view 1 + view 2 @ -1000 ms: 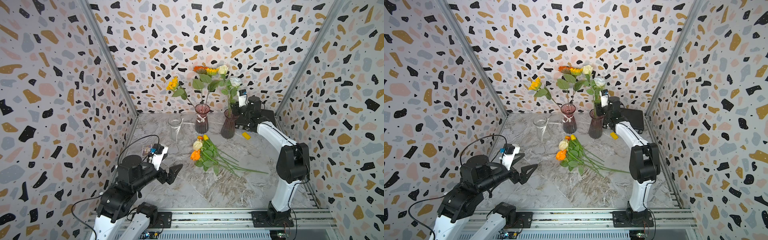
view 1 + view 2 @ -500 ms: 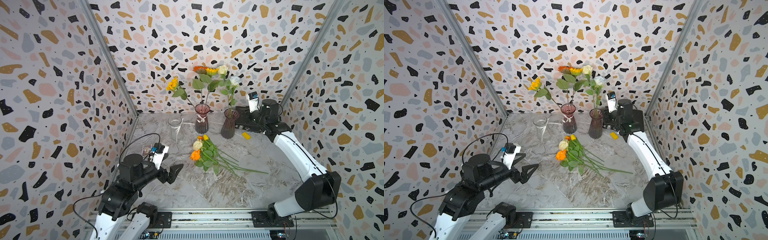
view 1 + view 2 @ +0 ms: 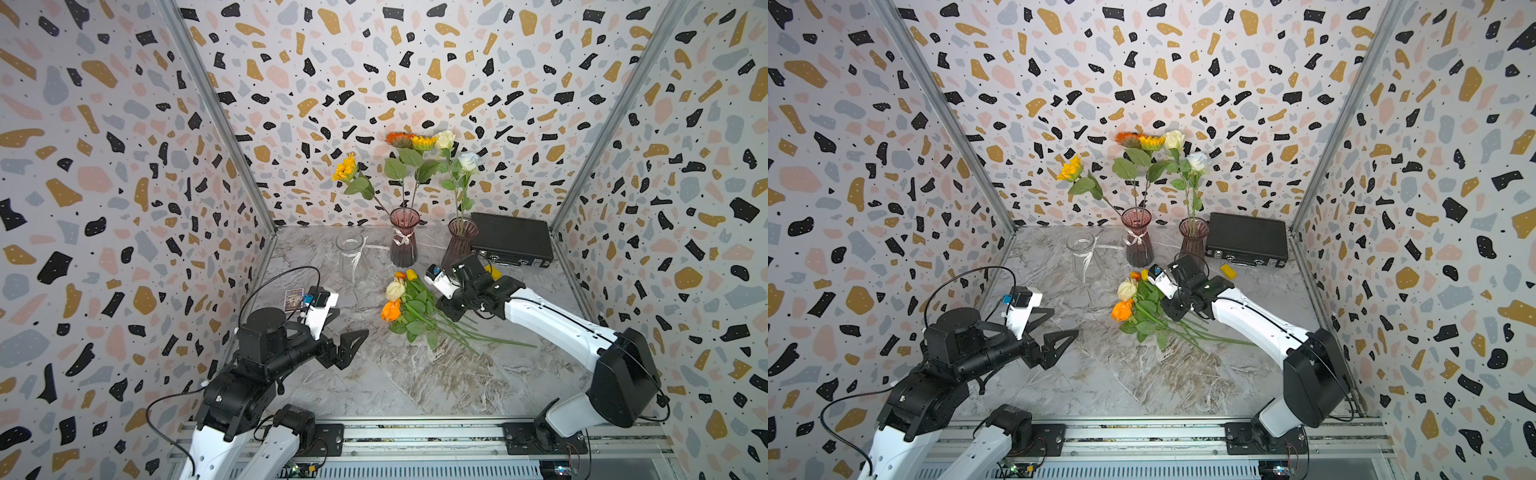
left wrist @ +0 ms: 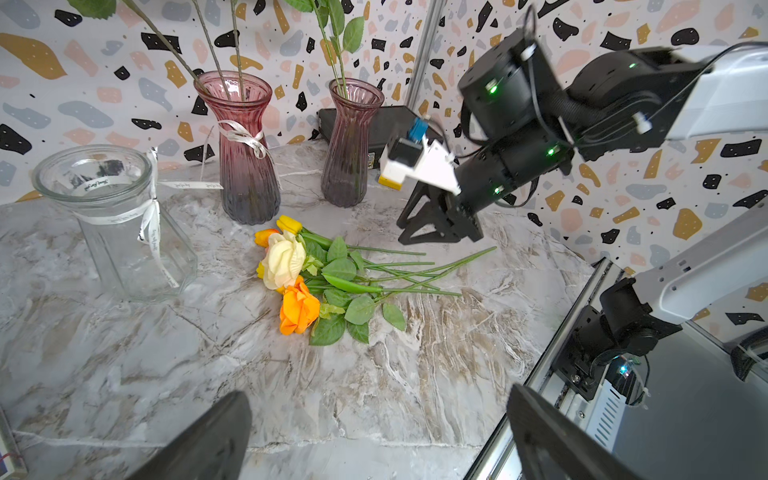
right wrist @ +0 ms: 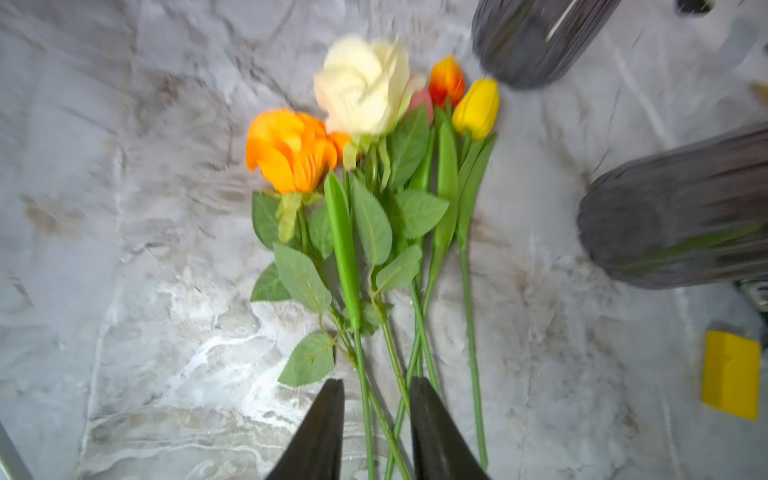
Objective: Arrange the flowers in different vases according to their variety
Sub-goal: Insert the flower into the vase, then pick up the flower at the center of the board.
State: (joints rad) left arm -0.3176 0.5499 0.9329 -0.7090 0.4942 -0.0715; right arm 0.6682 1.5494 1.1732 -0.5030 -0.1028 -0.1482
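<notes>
Pink tulip, right wrist view only

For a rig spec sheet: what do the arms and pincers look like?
The left arm and right arm have white links and black round joints. The left pincer and right pincer have black triangular fingers and white camera mounts. Black cables loop from the left arm.

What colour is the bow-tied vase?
The bow-tied vase is pink-purple; left wrist view shows it best.

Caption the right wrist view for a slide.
Right gripper open over the stems of a cream rose, orange rose and tulips.
</notes>
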